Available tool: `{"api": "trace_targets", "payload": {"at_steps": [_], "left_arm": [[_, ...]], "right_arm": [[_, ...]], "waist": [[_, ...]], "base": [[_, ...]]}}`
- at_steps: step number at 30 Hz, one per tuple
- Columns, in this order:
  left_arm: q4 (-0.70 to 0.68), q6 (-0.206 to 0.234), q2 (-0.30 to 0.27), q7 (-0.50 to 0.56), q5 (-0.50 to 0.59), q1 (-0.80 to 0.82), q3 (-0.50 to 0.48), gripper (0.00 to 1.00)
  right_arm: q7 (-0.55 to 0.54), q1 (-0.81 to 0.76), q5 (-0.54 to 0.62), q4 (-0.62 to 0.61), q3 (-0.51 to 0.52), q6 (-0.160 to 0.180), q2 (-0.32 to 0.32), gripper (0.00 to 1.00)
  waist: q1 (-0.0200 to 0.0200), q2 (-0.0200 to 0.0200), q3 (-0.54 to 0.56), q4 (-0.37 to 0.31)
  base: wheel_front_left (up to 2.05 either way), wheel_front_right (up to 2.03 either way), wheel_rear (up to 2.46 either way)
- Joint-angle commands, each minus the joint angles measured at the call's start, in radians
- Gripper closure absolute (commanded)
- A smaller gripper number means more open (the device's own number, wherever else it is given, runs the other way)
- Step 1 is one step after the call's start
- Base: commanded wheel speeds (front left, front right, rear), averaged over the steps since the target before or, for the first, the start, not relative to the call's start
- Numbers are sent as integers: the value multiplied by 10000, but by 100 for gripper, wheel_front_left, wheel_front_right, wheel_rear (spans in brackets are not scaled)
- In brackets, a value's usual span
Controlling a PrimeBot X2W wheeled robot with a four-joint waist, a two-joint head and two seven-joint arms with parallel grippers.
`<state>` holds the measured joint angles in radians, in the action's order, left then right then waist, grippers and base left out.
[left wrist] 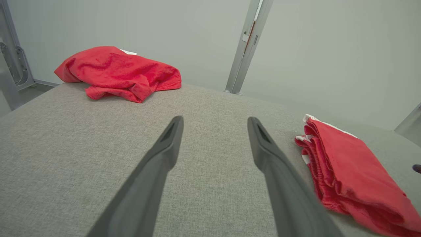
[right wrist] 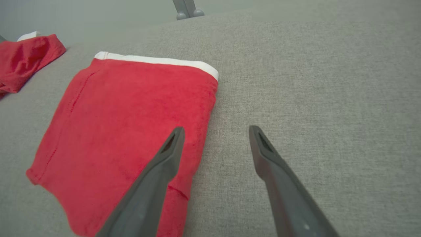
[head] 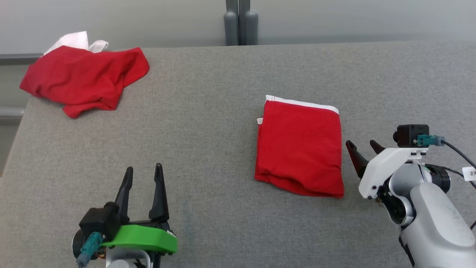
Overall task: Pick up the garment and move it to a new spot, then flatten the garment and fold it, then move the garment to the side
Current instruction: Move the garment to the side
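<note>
A red garment with a white waistband [head: 299,145] [left wrist: 348,174] [right wrist: 125,128] lies folded into a neat rectangle on the grey table, right of centre. My right gripper [head: 361,143] [right wrist: 215,130] hovers open just beside its right edge, its left finger over the cloth's border, holding nothing. My left gripper [head: 144,169] [left wrist: 215,120] stands open at the lower left over bare table, well apart from the folded garment, with nothing between its fingers.
A crumpled red garment with some white cloth behind it [head: 83,76] [left wrist: 118,72] [right wrist: 24,57] lies at the table's far left corner. The grey fabric table [head: 208,123] ends at a pale wall with a grey post [head: 241,22].
</note>
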<state>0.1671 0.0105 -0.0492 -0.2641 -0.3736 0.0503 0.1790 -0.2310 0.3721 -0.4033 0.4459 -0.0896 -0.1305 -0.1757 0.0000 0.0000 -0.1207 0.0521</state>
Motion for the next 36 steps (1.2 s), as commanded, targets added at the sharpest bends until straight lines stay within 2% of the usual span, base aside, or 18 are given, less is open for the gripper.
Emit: {"api": "trace_targets", "payload": {"at_steps": [1,9,10,11,12,13,14,15,16,19,26,31,36], "left_arm": [[-32,78,-25,-3,-60,200,10,0],[-17,80,-25,-3,-124,531,6,0],[-18,74,-25,-3,-127,548,4,0],[-19,79,-25,-3,-132,567,0,0],[-29,87,-25,-3,-136,599,-10,0],[-37,99,-25,-3,-131,613,-20,0],[-44,109,-25,-5,-118,620,-28,0],[-54,111,-25,-3,-85,621,-44,0],[-62,108,-25,-3,-50,620,-61,0],[-88,45,-25,-3,59,670,-95,0],[-220,-126,-25,-3,462,862,-160,0],[-253,-334,-25,-3,761,1081,-102,0],[-198,-477,-32,-3,1106,1316,-37,0]], "right_arm": [[-142,274,-188,170,-70,-3,-57,0],[-583,1215,-966,1438,-505,-3,-176,0],[-574,1295,-1039,1569,-573,-3,-180,18],[-587,1356,-1126,1667,-628,-3,-184,47],[-584,1437,-1201,1800,-712,-3,-204,62],[-550,1484,-1248,1872,-773,-3,-224,64],[-516,1516,-1285,1936,-842,-3,-247,76],[-474,1572,-1342,1996,-921,-3,-274,96],[-418,1629,-1393,2017,-989,-3,-295,100],[-160,1794,-1533,2004,-1169,-2,-422,100],[615,2150,-1474,1888,-1418,0,-976,100],[1111,2457,-1210,2073,-1224,0,-1371,100],[1399,2725,-1126,2315,-1003,0,-1494,100]], "waist": [[0,0,-392,357],[0,0,-875,698],[0,0,-909,715],[0,0,-932,723],[0,0,-964,724],[0,0,-985,716],[0,0,-1004,703],[0,0,-1029,671],[0,0,-1048,630],[0,0,-1116,456],[0,0,-1358,-410],[0,0,-1618,-1385],[0,0,-1917,-2336]], "base": [[0,0,0],[0,0,0],[0,0,0],[0,0,0],[0,0,0],[0,0,0],[0,0,0],[0,0,0],[0,0,0],[0,0,0],[0,0,0],[0,0,0],[0,0,0]]}}
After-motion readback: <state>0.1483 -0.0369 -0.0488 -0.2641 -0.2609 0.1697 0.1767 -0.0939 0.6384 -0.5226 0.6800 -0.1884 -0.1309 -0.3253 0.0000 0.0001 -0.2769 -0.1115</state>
